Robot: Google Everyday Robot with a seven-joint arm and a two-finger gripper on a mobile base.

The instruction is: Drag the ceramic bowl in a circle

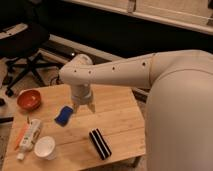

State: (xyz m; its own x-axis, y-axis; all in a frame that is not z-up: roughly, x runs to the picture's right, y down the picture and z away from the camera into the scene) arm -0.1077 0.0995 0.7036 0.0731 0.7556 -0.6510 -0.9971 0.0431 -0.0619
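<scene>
White arm (125, 70) hides table (120, 125) edge; tool (84, 107) hovers mid-table.

— What carries the things?
— A wooden table (117, 112). On it are the ceramic bowl (29, 99) at the far left corner, a blue sponge (63, 115) near the middle, and a white bottle (30, 135), a white cup (45, 148) and a black striped block (100, 143) along the front.
— And the gripper (84, 109)?
— Above the middle, just beside the sponge.

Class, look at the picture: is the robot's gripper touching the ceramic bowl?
Apart. The camera view shows the gripper hanging over the middle of the table, beside the blue sponge, with bare wood between it and the ceramic bowl.
</scene>
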